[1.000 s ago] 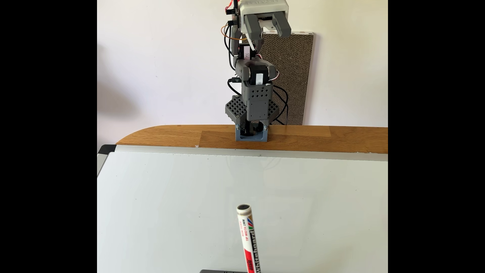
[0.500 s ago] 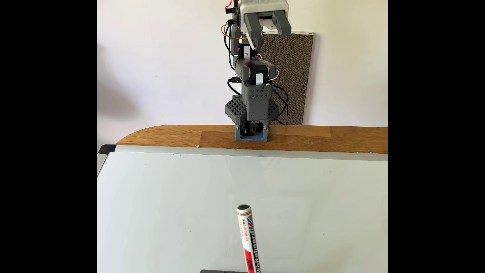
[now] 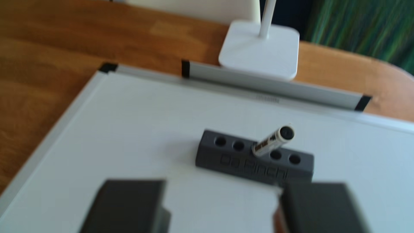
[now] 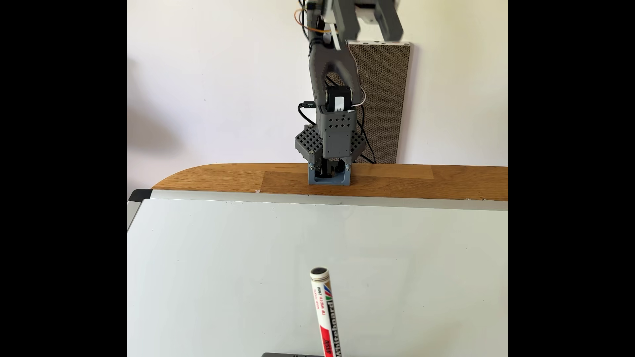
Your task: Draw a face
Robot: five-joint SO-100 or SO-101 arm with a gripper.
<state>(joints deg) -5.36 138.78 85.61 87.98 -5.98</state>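
— What has moved since a second ago?

— The arm (image 4: 335,68) has straightened, lifting the claw (image 4: 372,20) higher; the marker (image 4: 326,312) stayed put.

— And the claw's state?

— Its two fingers (image 3: 125,206) stand wide apart, holding nothing (the other view is blurred).

— Where is the marker?

— Well below the claw, tilted in a grey holder (image 3: 253,163) on the whiteboard (image 4: 240,267), which lies on the worktop (image 4: 223,178). No drawn strokes can be made out.

Whiteboard (image 4: 240,257) lies on bench (image 4: 213,178); holder (image 3: 253,161) on whiteboard, marker (image 3: 272,141) in it; arm base (image 4: 329,178) behind whiteboard.
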